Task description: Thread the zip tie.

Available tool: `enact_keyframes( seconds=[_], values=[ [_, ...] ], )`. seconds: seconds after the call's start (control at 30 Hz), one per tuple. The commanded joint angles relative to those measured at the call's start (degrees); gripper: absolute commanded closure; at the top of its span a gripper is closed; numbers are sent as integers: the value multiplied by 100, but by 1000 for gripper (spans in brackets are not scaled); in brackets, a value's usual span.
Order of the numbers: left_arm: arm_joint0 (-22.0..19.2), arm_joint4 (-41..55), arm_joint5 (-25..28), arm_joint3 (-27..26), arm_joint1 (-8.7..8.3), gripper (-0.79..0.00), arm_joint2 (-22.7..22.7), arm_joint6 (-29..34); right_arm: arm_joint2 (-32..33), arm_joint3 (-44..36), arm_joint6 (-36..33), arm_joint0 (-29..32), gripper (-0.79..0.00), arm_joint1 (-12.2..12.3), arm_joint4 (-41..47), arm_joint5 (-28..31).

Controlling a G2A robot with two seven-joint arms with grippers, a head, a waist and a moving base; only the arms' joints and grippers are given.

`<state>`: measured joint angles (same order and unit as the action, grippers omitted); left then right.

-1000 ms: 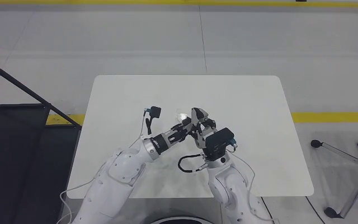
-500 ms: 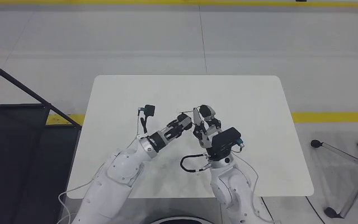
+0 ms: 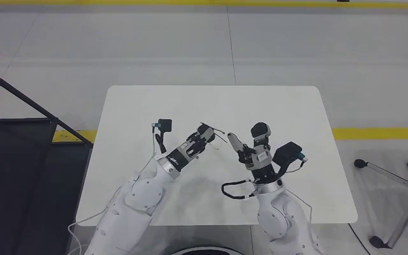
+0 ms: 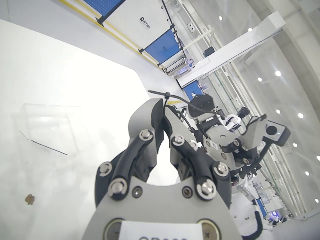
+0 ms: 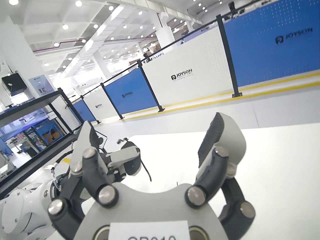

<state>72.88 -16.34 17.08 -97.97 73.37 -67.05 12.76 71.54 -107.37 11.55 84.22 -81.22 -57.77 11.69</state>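
Item: zip tie (image 4: 167, 95), black and thin. It is pinched between the closed pads of my left hand (image 4: 163, 116), above the middle of the worktop (image 3: 287, 108). Its head stands just past my fingertips. A short end pokes out of one side of the head, and a longer strand curves away from the other. Item: my right hand (image 3: 247, 135), with its fingers spread wide and nothing between them. It is raised to the right of my left hand (image 3: 205, 132), with a clear gap between the two. Change noted: a second ago both hands were pressed together at the tie. My right hand has since let go, opened and drawn off to the right, while my left has kept its grip and shifted a little to the left. Reading: the end showing past the head suggests the strap is already through the lock, so I judge the threading done or nearly so. I cannot tell how far it has been pulled through. Also on the worktop, near the middle: a clear plastic tray (image 4: 50, 123), untouched.
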Motion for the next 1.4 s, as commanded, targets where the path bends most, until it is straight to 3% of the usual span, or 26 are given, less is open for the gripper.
enact_keyframes(
  seconds=[0.0,0.07,0.47,0.77,0.97,1.37],
  values=[
    [19,53,30,-4,7,0,-26,-131,160,-34,-482,62,-785,24,325,-29],
    [27,79,38,-2,10,0,-35,-169,283,-100,-825,73,-785,46,371,-91],
    [41,80,26,-14,11,0,-35,-180,227,-49,-965,74,-785,44,499,-104],
    [77,58,4,-35,23,0,-53,-252,340,357,-2307,-113,-785,71,2096,83],
    [-8,18,-21,27,41,0,16,-190,341,506,-2780,-293,-376,71,3084,96],
    [-38,1,-68,60,56,0,3,-155,219,760,-3208,-602,-225,85,3863,159]
  ],
)
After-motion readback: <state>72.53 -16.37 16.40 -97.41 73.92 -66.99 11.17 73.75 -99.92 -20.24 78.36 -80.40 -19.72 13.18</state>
